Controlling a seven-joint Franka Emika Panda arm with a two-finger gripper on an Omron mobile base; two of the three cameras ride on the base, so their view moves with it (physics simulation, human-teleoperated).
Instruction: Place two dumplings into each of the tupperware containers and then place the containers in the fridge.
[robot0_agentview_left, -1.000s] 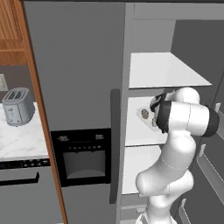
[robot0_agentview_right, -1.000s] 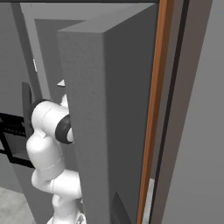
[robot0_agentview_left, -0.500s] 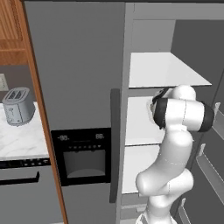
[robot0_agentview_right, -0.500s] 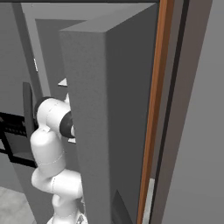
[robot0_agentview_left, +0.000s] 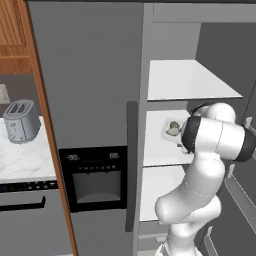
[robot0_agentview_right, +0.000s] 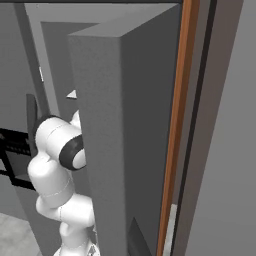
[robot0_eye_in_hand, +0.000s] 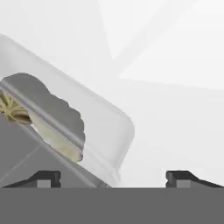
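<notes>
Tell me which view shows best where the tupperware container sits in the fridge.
The left base view: the tupperware container lies on the fridge's middle shelf with dumplings inside, partly behind the arm. The hand view shows its rounded corner close up, without the fridge layout. In the right base view the open fridge door stands in front.

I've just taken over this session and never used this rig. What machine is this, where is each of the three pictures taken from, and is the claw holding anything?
This is a white robot arm on a driving base, reaching into an open fridge. Two pictures come from cameras on the base, behind the arm to its left and right; the right one looks past the open fridge door. The third looks along the claw. A clear tupperware container holding dumplings sits on the fridge's middle shelf. The claw's tips stand wide apart, one on each side of the container's corner, gripping nothing.
</notes>
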